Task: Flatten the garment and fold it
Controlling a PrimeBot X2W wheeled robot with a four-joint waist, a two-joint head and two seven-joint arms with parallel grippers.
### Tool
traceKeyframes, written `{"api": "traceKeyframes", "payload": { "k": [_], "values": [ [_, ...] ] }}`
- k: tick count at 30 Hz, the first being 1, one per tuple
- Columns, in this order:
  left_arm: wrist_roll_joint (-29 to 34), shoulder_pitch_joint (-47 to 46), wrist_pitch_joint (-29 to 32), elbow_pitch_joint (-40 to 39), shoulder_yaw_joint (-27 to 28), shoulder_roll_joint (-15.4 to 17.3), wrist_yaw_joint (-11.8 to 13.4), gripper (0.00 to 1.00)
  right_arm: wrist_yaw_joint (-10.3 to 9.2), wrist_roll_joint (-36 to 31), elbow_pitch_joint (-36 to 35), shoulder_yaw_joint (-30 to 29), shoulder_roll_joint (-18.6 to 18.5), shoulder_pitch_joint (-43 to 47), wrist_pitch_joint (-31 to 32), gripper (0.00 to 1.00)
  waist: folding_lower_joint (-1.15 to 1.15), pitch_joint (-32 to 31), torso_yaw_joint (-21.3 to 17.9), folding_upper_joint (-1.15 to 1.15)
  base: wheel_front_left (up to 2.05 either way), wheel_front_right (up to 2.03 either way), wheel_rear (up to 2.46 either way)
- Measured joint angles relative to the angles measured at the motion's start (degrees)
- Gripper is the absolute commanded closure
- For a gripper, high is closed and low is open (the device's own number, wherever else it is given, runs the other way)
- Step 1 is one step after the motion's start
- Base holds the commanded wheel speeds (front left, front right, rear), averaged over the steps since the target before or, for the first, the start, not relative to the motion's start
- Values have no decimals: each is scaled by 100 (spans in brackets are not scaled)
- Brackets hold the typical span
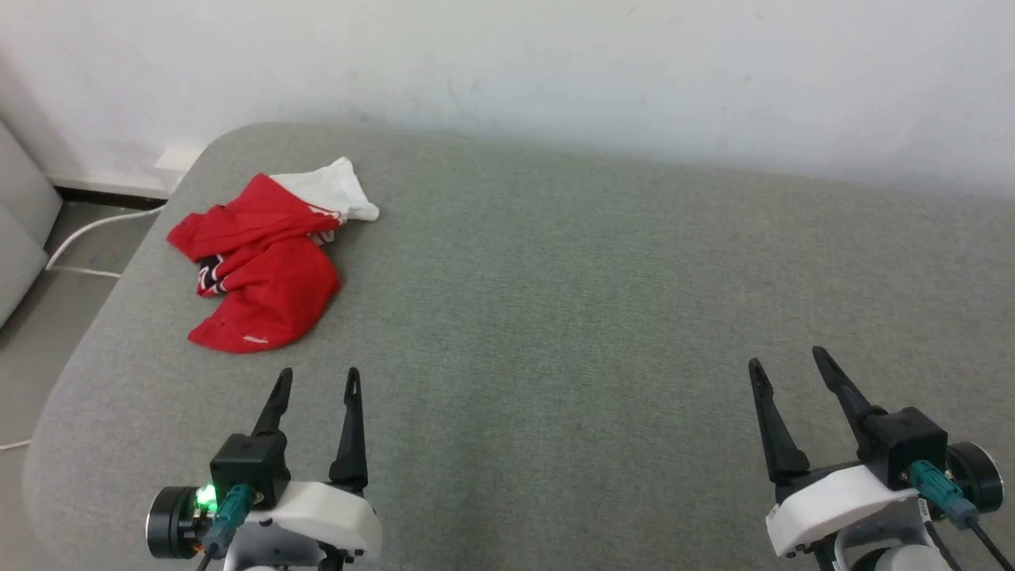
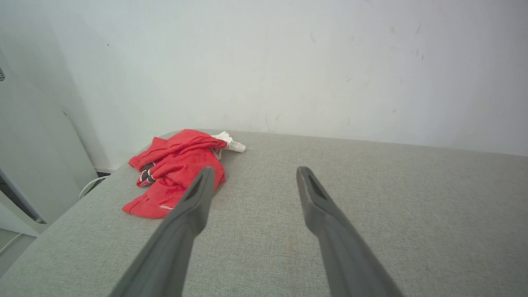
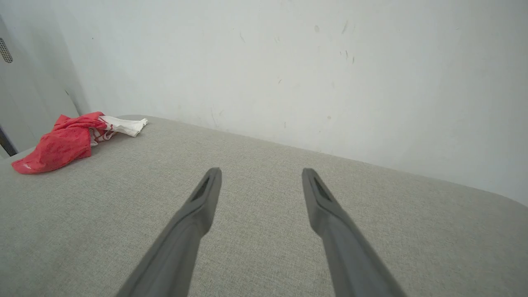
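The garment (image 1: 266, 266) is a red T-shirt with a white sleeve, lying crumpled in a heap at the far left of the grey padded surface (image 1: 555, 317). It also shows in the left wrist view as the garment (image 2: 177, 173) and far off in the right wrist view as the garment (image 3: 70, 140). My left gripper (image 1: 319, 373) hovers open just short of the heap, a little to its right, holding nothing. At the lower right my right gripper (image 1: 785, 355) is open too, far from the cloth, with nothing between its fingers.
A white wall (image 1: 555, 71) runs along the far edge of the surface. Beyond its rounded left edge are grey floor (image 1: 47, 317), a white cable (image 1: 87, 230) and a pale cabinet side (image 1: 20, 222). Wide bare surface lies between the grippers.
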Motion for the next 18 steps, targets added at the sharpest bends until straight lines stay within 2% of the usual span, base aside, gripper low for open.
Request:
{"api": "traceKeyframes", "payload": {
  "k": [18],
  "values": [
    [-76,82,-202,48,-114,-1,8,0,0,2,98,93,1,5,-229,0,0,-7,639,0,0,0,0]
  ]
}}
